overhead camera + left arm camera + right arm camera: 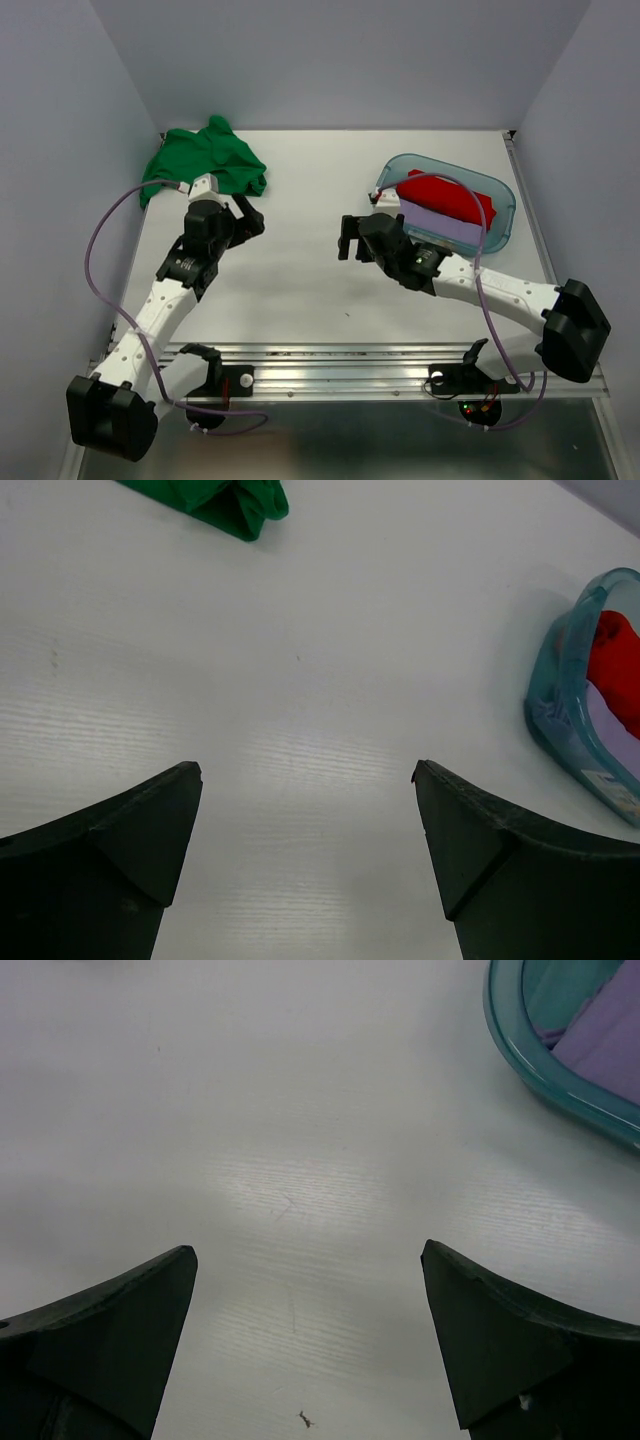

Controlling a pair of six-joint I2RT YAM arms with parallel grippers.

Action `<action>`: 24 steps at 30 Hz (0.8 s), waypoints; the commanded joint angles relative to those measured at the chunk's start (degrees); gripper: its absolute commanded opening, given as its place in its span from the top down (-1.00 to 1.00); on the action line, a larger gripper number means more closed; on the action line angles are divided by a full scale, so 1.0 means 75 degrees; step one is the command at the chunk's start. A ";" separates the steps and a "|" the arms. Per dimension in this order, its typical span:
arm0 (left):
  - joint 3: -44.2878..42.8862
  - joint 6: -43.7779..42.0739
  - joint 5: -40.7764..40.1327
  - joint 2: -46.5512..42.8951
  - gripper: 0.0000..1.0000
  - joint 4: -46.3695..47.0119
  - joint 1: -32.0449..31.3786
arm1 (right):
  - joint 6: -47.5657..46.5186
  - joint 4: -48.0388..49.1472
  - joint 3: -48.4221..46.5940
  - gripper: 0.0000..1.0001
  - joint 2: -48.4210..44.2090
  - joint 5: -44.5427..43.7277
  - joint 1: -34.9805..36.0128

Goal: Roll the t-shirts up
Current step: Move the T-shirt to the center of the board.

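The left tool (248, 216) is held wide open above the white table (300, 290), with nothing between its dark fingers (140, 830) and nothing gripped; only bare table surface is seen in the gap. The green t-shirt (205, 160) is left crumpled in a loose heap, ahead of this tool and off to its left side, clear of the fingertips, so that only one bunched edge of it is caught at the top of the left wrist view. Ahead of the same tool and well to its right, a translucent teal basin (505, 200) is seen, in which the red t-shirt (445, 195) is laid rolled beside the lilac t-shirt (445, 222). The right tool (350, 238) is likewise spread fully apart and is holding nothing, its fingers (130, 1320) poised over bare table. The basin's curved rim is placed ahead of this tool and to its right, apart from the fingertips, with a patch of the lilac cloth visible inside it. The two tools are kept well apart from each other, with open table between them.
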State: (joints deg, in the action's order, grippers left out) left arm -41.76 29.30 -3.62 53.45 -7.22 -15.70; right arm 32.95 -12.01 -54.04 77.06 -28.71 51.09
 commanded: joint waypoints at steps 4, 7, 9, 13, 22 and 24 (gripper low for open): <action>-0.1719 -0.0285 -0.1157 0.1648 -0.97 -0.0501 0.0219 | -0.0525 0.1517 0.0617 -1.00 -0.0395 0.0464 0.0067; -0.2491 -0.0437 -0.1229 0.2551 -0.96 -0.0596 0.0335 | -0.0689 0.2046 0.0889 -1.00 -0.0489 0.0593 0.0067; -0.2821 -0.0508 -0.1217 0.3123 -0.93 -0.0491 0.0406 | -0.0492 0.1884 0.0866 -1.00 -0.0466 0.0338 0.0067; -0.3618 -0.0648 -0.1112 0.4098 -0.86 -0.0373 0.0722 | -0.0315 0.1099 0.0456 -1.00 -0.0221 0.0663 0.0067; -0.4743 -0.0649 -0.1030 0.6219 -0.87 -0.0056 0.0992 | 0.0048 0.0699 0.0724 -1.00 -0.0255 0.1015 0.0067; -0.5164 -0.0672 -0.0831 0.6746 -0.87 -0.0068 0.0992 | 0.0118 0.0571 0.0760 -1.00 -0.0290 0.0934 0.0067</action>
State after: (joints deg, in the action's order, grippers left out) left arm -74.19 25.61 -11.14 100.77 -9.26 -8.23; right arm 32.27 -7.05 -48.90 76.01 -21.85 51.09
